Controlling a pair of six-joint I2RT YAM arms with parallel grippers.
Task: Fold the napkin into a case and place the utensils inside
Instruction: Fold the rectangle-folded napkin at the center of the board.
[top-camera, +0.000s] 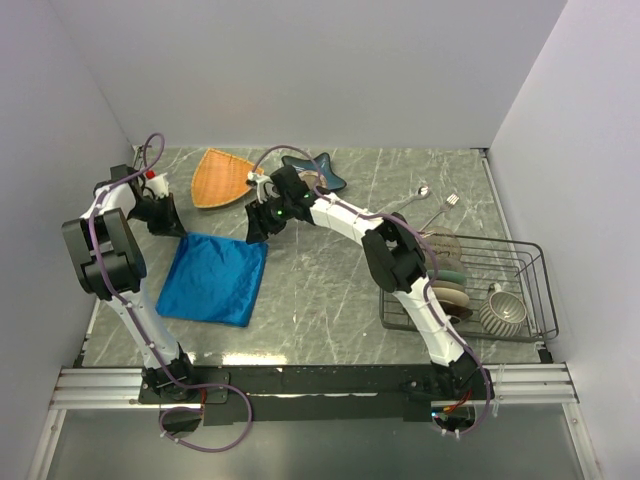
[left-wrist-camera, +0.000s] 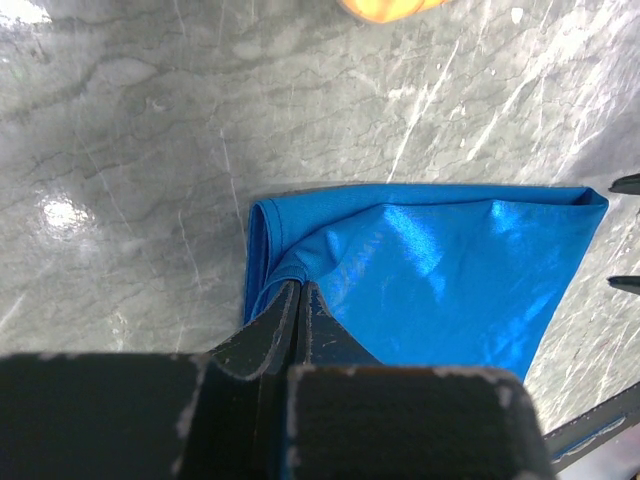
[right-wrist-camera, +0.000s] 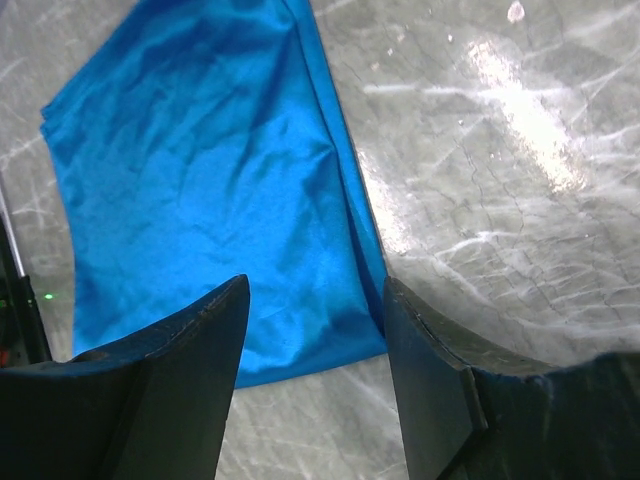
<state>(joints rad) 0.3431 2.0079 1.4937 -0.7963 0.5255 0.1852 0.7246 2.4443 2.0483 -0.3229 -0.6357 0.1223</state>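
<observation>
The bright blue shiny cloth napkin (top-camera: 213, 278) lies on the grey marble table (top-camera: 330, 290). The left gripper (left-wrist-camera: 298, 292) has its fingers clenched on one far corner. The right gripper (right-wrist-camera: 315, 300) hangs above the other, fingers released. It should pinch that corner low, then both corners travel evenly.

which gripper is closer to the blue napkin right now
Left. The left gripper is shut on one corner of the napkin; the right gripper stands open over another corner, not pinching it.
</observation>
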